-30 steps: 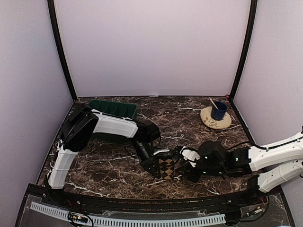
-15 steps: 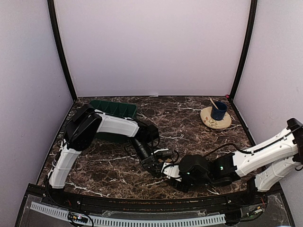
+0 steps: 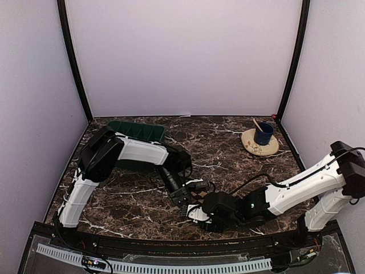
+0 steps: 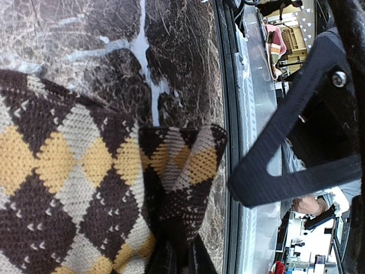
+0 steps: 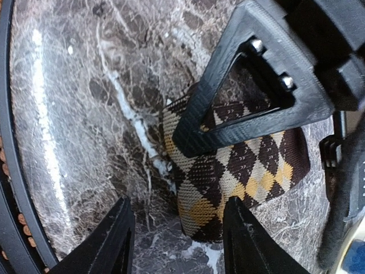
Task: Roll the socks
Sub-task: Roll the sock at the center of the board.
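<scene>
Since the last frames the right arm has slid further left. The right gripper (image 3: 198, 215) now sits low over the near side of the checkered sock (image 4: 68, 165) and hides most of it from above. The left arm has barely shifted. The sock lies flat on the marble table (image 3: 131, 200), front-centre, between the two grippers. The left gripper (image 4: 178, 260) looks nearly closed, pinching a folded-over corner of the sock. The right one is half open and empty, with the sock's edge just ahead of its fingers (image 5: 121, 240). No sign of the plain tan sock in any view; can't tell if it's underneath. Reads as an early roll, one fold in. To do it well: hold the left pinch firm as the anchor, get the right fingers low under the free edge, turn in short tight wraps, and keep the roll square to the sock's length. Watch for finger clash, since the grippers are almost touching.
</scene>
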